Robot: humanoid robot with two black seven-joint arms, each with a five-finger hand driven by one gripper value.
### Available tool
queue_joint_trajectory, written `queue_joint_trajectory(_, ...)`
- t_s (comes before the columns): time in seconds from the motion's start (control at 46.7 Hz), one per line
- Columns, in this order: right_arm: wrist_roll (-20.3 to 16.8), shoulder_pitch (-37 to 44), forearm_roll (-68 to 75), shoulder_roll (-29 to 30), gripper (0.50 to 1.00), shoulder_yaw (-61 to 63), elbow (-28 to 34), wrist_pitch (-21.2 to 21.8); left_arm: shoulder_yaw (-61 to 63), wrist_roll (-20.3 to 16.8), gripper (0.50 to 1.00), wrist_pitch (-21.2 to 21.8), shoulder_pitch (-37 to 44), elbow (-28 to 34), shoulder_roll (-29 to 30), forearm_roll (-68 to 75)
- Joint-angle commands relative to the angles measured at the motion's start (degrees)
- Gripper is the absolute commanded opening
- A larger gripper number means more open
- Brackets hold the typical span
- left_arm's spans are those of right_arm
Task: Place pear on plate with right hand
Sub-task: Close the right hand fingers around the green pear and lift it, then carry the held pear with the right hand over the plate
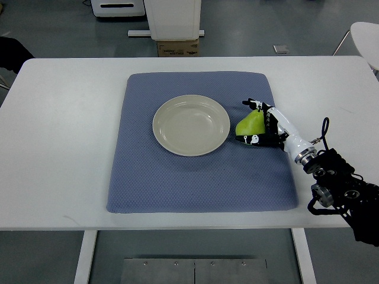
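A green pear (pixel 249 125) lies on the blue mat just right of the cream plate (pixel 191 125), which is bare. My right hand (pixel 256 123) reaches in from the lower right. Its black and white fingers (pixel 253 139) curl around the pear from the right side, with fingertips above and below it. The pear looks to be resting on or just above the mat, a short gap from the plate's right rim. The left arm does not show.
The blue mat (pixel 201 177) covers the middle of a white table (pixel 65 136). A cardboard box (pixel 177 47) and white furniture stand beyond the table's far edge. A white chair part (pixel 366 35) shows at the top right.
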Motion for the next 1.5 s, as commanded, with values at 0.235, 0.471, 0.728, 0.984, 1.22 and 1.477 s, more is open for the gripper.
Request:
queue_joint_trajectory(0.235,0.0,0.9,0.0,0.0,0.500,-3.5,-0.5,-0.1,0.0,0.0,1.000,0.0,0.0,0.0,0.0,0.0)
queue_joint_trajectory(0.471,0.0,1.9,0.2,0.3,0.500,-3.1,-0.8,-2.7,0.0,0.0,1.000,0.0,0.0,0.0,0.0,0.0)
queue_joint_trajectory(0.728,0.0,6.6,0.8,0.1,0.500,-2.9,-0.7,-2.8,0.0,0.0,1.000,0.0,0.0,0.0,0.0,0.0)
queue_joint_trajectory(0.984,0.0,10.5,1.0,0.5,0.500,-2.8,-0.3,-2.8,0.0,0.0,1.000,0.0,0.0,0.0,0.0,0.0)
queue_joint_trajectory(1.22,0.0,13.4,1.0,3.8,0.500,-3.2,-0.1,-2.8,0.0,0.0,1.000,0.0,0.0,0.0,0.0,0.0)
queue_joint_trajectory(1.477,0.0,14.5,0.9,6.3,0.500,-3.5,-0.2,-2.8,0.0,0.0,1.000,0.0,0.0,0.0,0.0,0.0)
